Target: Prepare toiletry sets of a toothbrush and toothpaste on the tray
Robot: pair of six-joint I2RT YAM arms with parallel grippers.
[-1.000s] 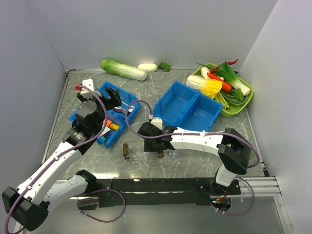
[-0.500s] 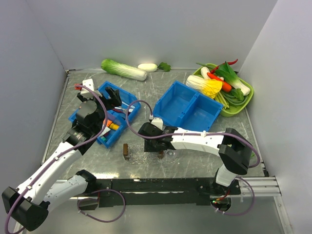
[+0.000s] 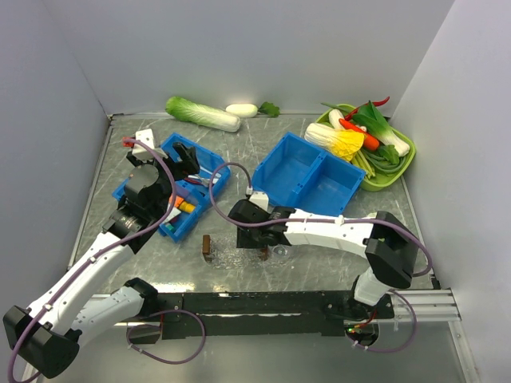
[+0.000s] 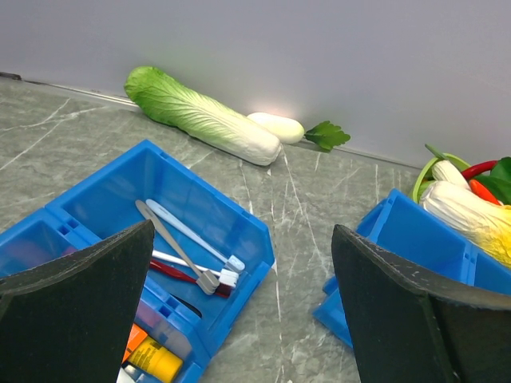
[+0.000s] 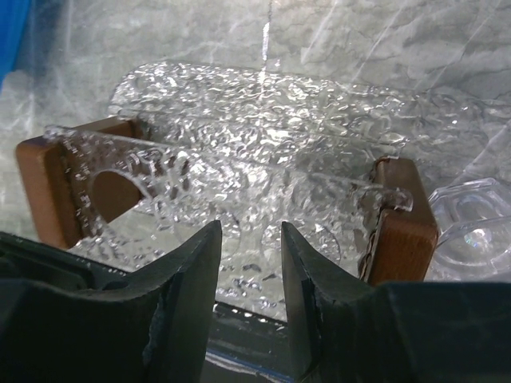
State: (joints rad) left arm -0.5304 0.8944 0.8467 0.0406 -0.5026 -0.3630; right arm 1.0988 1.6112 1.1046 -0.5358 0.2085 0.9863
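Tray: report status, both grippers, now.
Right gripper part open and opening, empty, over the tray. Left gripper open, empty, above the toothbrushes in the blue bin. Tray bare.

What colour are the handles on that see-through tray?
Brown, like wood. The tray has a handle at each end, clearest in the right wrist view.

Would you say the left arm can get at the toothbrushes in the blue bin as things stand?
Probably yes. The left gripper hangs open above the blue bin, and the toothbrushes lie loose and uncovered in its compartment. Only the bin walls beside them might crowd the fingers.
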